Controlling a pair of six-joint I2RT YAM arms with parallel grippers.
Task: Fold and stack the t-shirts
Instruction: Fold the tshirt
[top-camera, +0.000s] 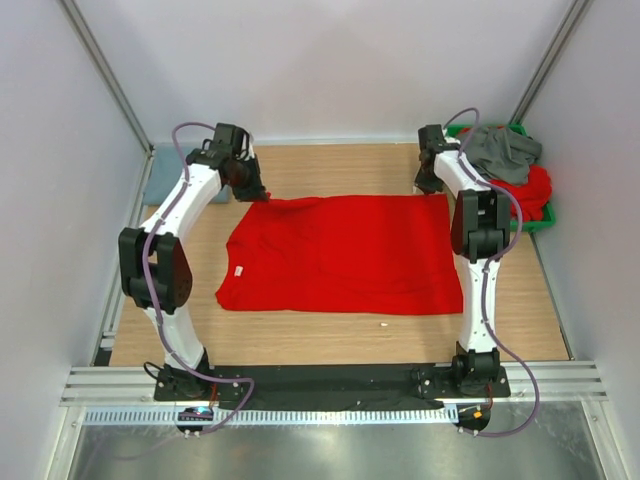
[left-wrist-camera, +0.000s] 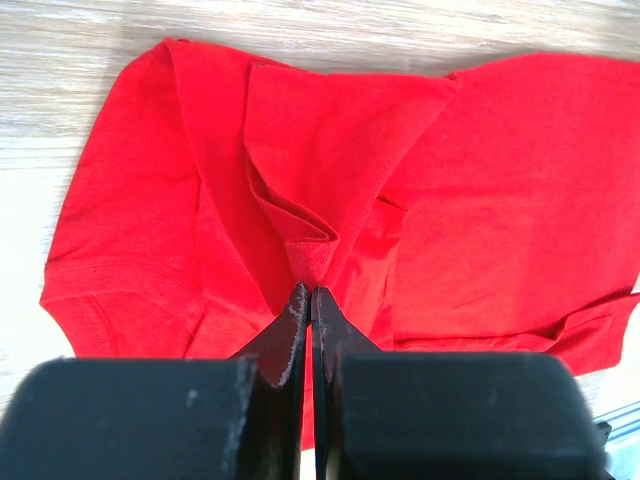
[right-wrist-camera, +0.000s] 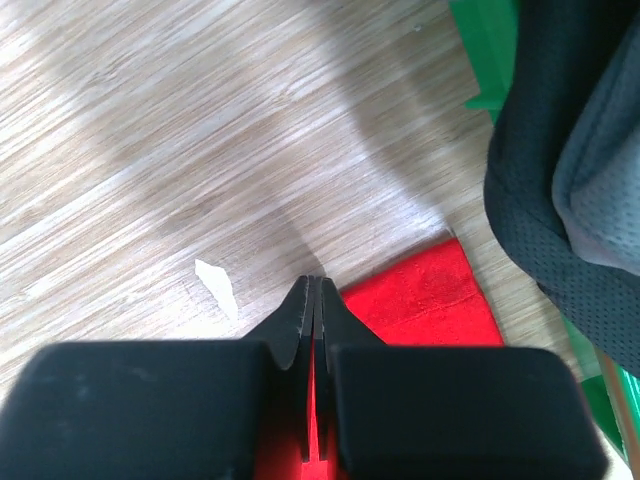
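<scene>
the left gripper (left-wrist-camera: 308, 298) had its jaws pressed together on a small raised pinch of the red shirt (left-wrist-camera: 480, 200). the cloth gathered into folds just ahead of its fingertips, and from that pinch the shirt spread out ahead and to both sides, lying flat on the wooden table (left-wrist-camera: 80, 60). seen from above, this gripper (top-camera: 255, 192) sat at the shirt's far left corner, with the rest of the shirt (top-camera: 340, 255) stretching away toward the near edge and toward the other arm.

the right gripper (right-wrist-camera: 315, 288) also had its jaws together, tips down at the very edge of the same shirt (right-wrist-camera: 430, 300). a thin line of red showed in the slit between them, so it seemed clamped on the hem. the shirt's corner lay just to the right of its fingertips. a small white scrap (right-wrist-camera: 218, 285) lay on the bare wood just to their left. from above, this gripper (top-camera: 430, 185) was at the shirt's far right corner.

further to the right of the right gripper stood the green bin (right-wrist-camera: 490, 50), and a grey shirt (right-wrist-camera: 610, 180) hung over its rim close beside the wrist. in the top view the grey shirt (top-camera: 505, 150) lay on a heap of red cloth (top-camera: 535, 190) in the bin (top-camera: 538, 224). out beyond the left gripper, at the table's left edge, lay a blue-grey cloth (top-camera: 160, 185). a small white label (top-camera: 238, 270) showed on the spread shirt, near its left side and well back from the left gripper.
</scene>
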